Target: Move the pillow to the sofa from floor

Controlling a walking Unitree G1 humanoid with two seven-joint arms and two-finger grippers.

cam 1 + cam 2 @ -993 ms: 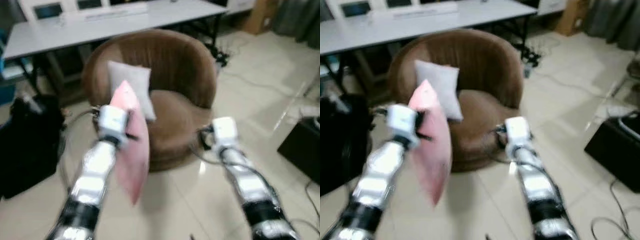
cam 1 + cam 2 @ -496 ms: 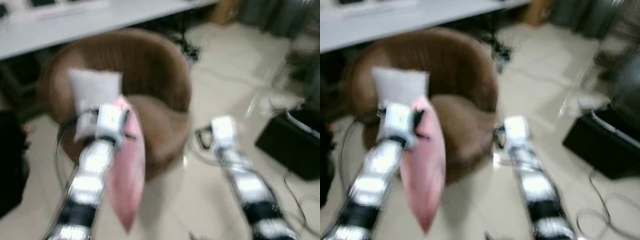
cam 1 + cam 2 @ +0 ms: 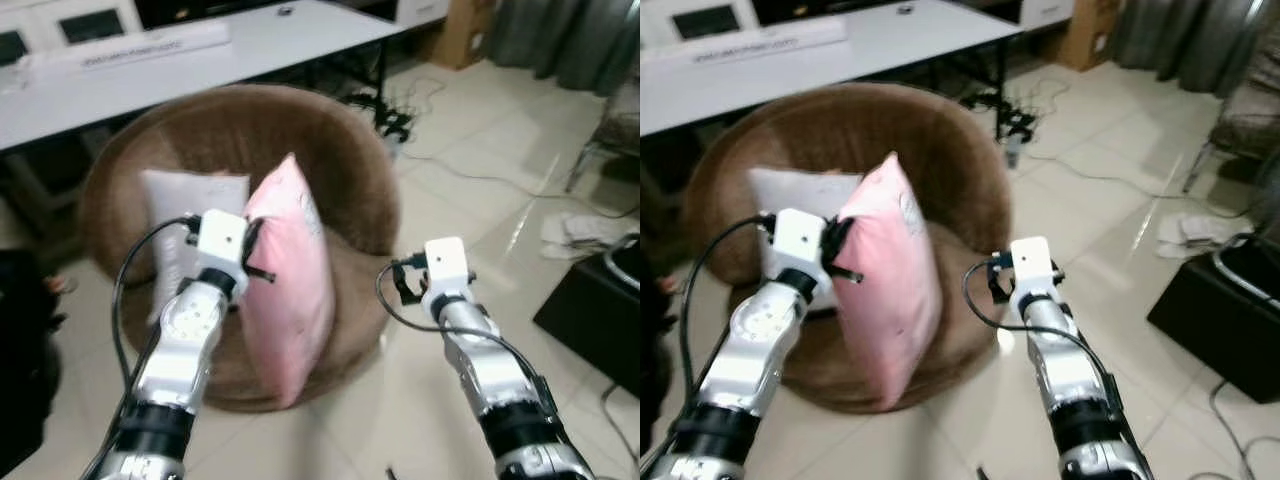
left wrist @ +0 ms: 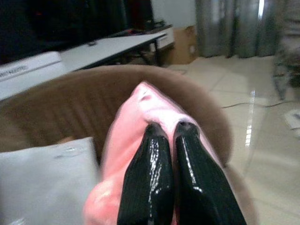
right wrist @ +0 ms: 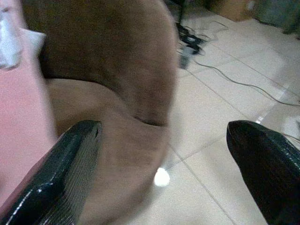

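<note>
Pink pillow [image 3: 290, 290]: soft fabric, held upright on edge, long axis running top to bottom, upper corner level with the sofa back, lower corner hanging in front of the seat's front edge. Not yet resting flat; judged to be over the seat front, a short carry from release.

Left gripper [image 4: 172, 136]: black fingers [image 4: 150, 173] pressed nearly together, pinching a fold at the pillow's upper edge. The pillow lies directly ahead of and below this gripper, draped off the fingertips toward the robot's right. This arm is the one at work and the nearer to the pillow.

Right gripper [image 5: 164, 150]: fingers spread wide, nothing between them, hovering over the floor just beside the sofa's right front, apart from the pillow.

Sofa [image 3: 330, 130]: round brown tub seat with a curved back, straight ahead of both arms. The coming move turns on this: the seat lies forward of the hanging pillow, so the left arm likely needs to reach on and lower before letting go.

Grey pillow [image 3: 185, 215]: propped against the sofa back, just behind the left wrist, beside the pink one.

White table [image 3: 250, 45]: behind the sofa.

Tiled floor [image 3: 470, 150]: pale, glossy, with loose cables [image 3: 470, 175] to the right.

Black box [image 3: 600, 310]: far right, well apart.
</note>
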